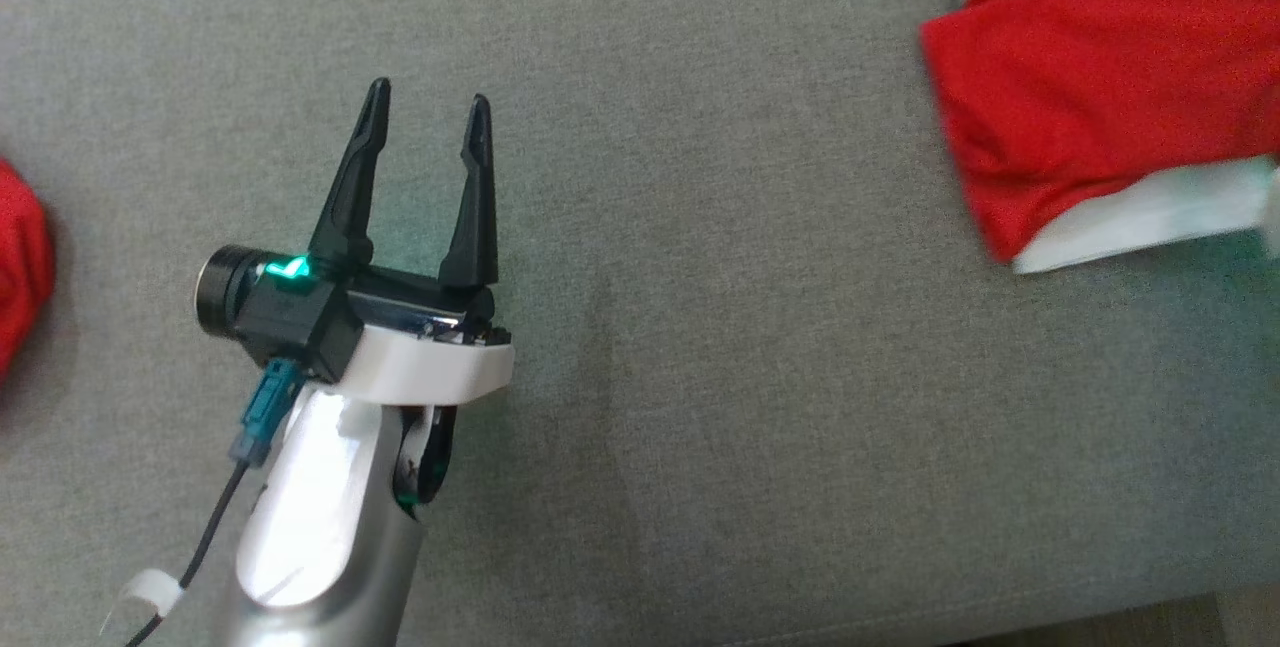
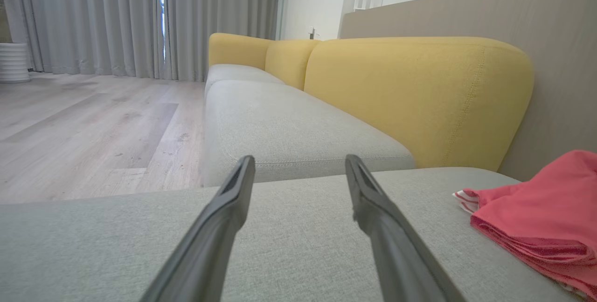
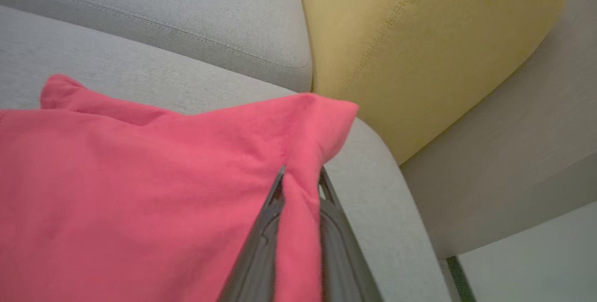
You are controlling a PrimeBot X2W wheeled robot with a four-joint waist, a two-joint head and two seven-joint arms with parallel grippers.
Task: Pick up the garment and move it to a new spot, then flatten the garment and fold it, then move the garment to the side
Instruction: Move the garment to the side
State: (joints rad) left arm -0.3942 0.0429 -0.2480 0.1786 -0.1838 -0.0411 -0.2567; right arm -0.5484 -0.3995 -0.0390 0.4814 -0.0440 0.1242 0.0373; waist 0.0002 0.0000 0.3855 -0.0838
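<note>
The garment (image 1: pixel 1100 77) is red cloth lying bunched at the far right of the grey sofa seat (image 1: pixel 760 347), with a blurred white strip along its near edge. In the right wrist view my right gripper (image 3: pixel 301 176) is shut on a pinched fold of the garment (image 3: pixel 140 190), close to the seat's corner. My left gripper (image 1: pixel 430 97) hovers open over the bare seat, well left of the garment, with nothing between its fingers. The left wrist view has the left gripper (image 2: pixel 298 159) open and the garment (image 2: pixel 536 218) off to its right.
A second piece of red cloth (image 1: pixel 20 267) pokes in at the left edge of the head view. Yellow backrest cushions (image 2: pixel 410 92) run along the sofa. A wooden floor (image 2: pixel 84 124) and grey curtains (image 2: pixel 93 17) lie beyond the seat.
</note>
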